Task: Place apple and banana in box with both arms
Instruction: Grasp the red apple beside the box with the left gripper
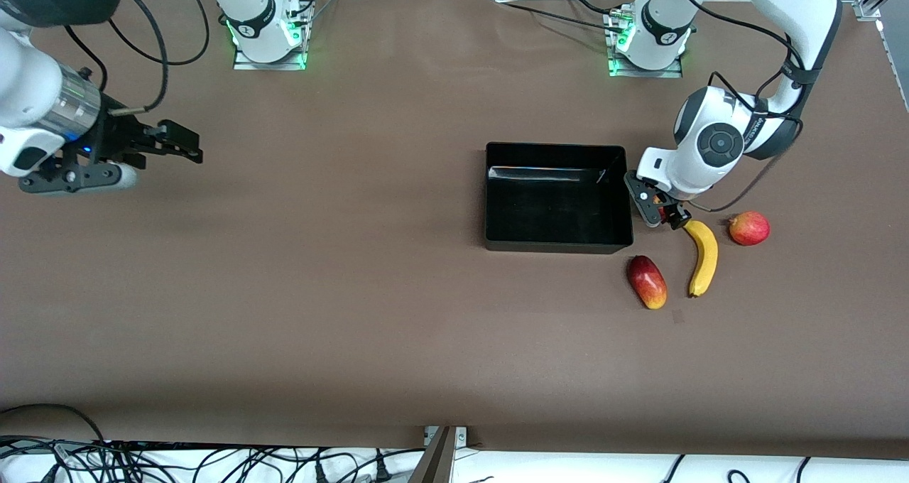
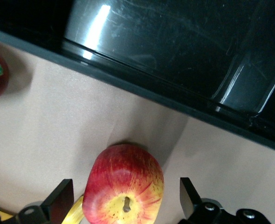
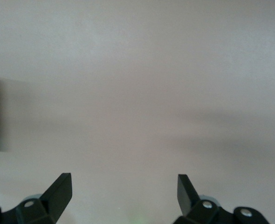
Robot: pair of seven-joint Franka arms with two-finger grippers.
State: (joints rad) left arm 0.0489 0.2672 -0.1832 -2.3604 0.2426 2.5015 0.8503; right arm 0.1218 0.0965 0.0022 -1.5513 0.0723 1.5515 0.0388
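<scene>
The left pincer (image 1: 664, 212) is down at the bench (image 1: 355, 291), fingers (image 2: 58, 199) spread on either side of the apple (image 2: 124, 186) without pinching it. The apple sits just beside the black box (image 1: 558, 196), at the box's end toward the left arm, touching the tip of the banana (image 1: 702, 256). The banana lies nearer the front camera than the pincer. A long red-and-yellow fruit (image 1: 647, 281) lies beside the banana, and a pinkish-red round fruit (image 1: 749, 228) sits toward the left arm's end of the bench. The right pincer (image 1: 181, 145) is moving, spread over bare bench, well apart from the box.
</scene>
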